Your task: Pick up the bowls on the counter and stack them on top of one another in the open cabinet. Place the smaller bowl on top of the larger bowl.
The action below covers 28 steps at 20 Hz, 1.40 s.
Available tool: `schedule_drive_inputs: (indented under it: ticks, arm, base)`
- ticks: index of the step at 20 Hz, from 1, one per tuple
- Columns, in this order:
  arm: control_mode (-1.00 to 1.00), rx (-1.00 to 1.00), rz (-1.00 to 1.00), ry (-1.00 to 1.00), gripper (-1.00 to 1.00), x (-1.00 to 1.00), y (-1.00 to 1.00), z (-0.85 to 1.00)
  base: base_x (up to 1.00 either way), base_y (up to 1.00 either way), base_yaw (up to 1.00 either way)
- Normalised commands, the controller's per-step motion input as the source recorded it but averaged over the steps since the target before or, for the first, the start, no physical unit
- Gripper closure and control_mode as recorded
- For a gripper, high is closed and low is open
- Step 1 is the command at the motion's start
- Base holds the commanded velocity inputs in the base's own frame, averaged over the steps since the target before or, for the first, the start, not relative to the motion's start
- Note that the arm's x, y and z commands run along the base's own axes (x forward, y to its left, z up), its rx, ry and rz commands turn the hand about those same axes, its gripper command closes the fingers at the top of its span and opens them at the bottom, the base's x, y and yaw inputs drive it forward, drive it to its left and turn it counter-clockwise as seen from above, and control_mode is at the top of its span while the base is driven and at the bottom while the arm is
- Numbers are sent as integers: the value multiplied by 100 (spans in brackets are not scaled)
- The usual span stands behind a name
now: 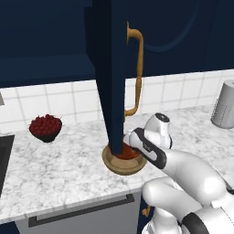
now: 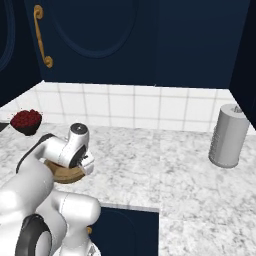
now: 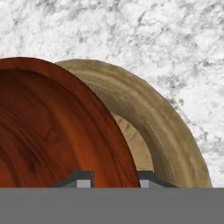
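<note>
The smaller reddish-brown bowl (image 1: 124, 151) sits in or just above the wide tan wooden bowl (image 1: 123, 165) on the marble counter (image 1: 59, 169), right below the edge of the open cabinet door (image 1: 109, 68). My gripper (image 1: 132, 147) reaches it from the right. In the hand view the reddish-brown bowl (image 3: 48, 131) looms large and tilted in front of the tan bowl (image 3: 162, 127). Its right rim runs down between my fingertips (image 3: 83, 179), so the gripper (image 3: 114, 180) is shut on that rim. The right base view shows the tan bowl (image 2: 60, 174) under my hand (image 2: 87, 164).
The door's brass handle (image 1: 137, 68) hangs just above my wrist. The navy cabinet shelf (image 1: 45, 66) lies up to the left. A dark bowl of red berries (image 1: 45, 127) stands at the back left, a grey canister (image 1: 224, 105) at the far right, the black sink (image 1: 3, 157) at the left edge.
</note>
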Motion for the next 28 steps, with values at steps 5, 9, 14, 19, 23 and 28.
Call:
schedule_drive_inputs:
  ticks: [5, 9, 14, 19, 23, 28]
  arm:
    - [-100, 0, 0, 1, -100, 16, 20, -10]
    - [-100, 1, 0, 4, -100, 2, -5, 28]
    - [-100, 7, 8, 5, -100, -9, -84, 13]
    - [-100, 1, 10, 6, -100, 2, -52, -7]
    - [-100, 0, 0, 8, -100, 26, 30, -26]
    - [-100, -1, 0, 9, -100, 9, 54, -20]
  base:
    - [0, 0, 0]
    - [0, 0, 0]
    - [0, 0, 0]
    - [0, 0, 0]
    - [0, 0, 0]
    - [0, 0, 0]
